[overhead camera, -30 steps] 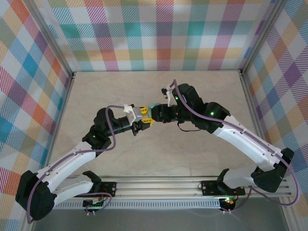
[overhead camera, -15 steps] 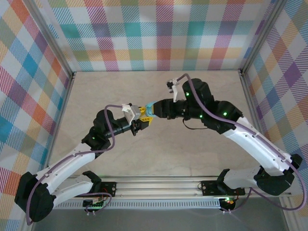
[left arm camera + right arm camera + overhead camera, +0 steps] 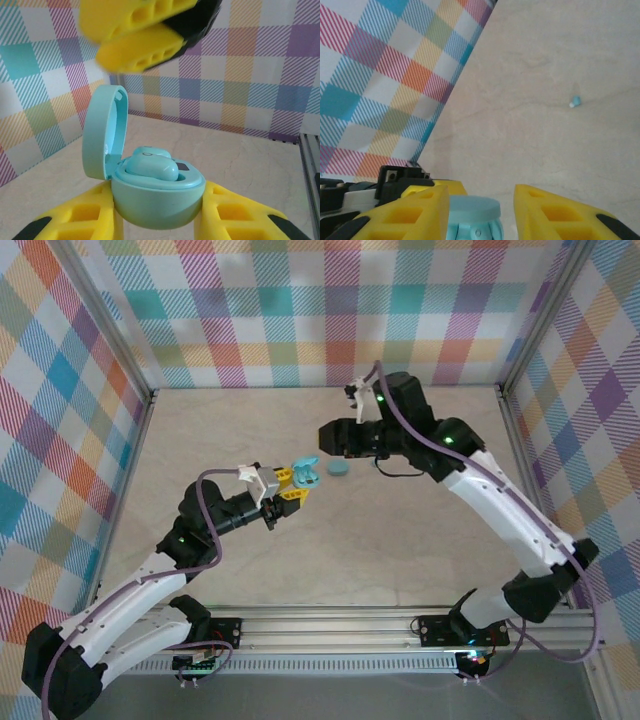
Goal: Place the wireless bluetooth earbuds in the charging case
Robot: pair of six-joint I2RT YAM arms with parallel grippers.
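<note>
1. Case in hand: the left gripper [image 3: 290,485] is clamped on the base of the charging case [image 3: 157,200] and holds it up off the table [image 3: 420,540], near the middle of the workspace
2. The mouth of the case faces up, and its lid [image 3: 102,130] is swung open, standing nearly upright on the left side in the left wrist view, so the sockets are exposed from above
3. A seated earbud [image 3: 150,167] lies in the case, long axis running across the opening, left to right in that view; a rounded lump behind it is the second bud
4. The right gripper [image 3: 481,195] hovers near the case with its fingers partly open and nothing pinched between them
5. A small teal object lies on the table, well apart from the right gripper's fingers; its long axis looks slanted in the right wrist view, pale tip to the lower left, though it is too small to be sure
6. A second teal case [image 3: 339,469] sits on the table just beside the held one, between the two arms
7. My read: both buds are home in the case, and closing the lid comes next
8. That calls for a careful push on the raised lid with the right gripper, swinging it down over the buds while the left gripper keeps the case level
</note>
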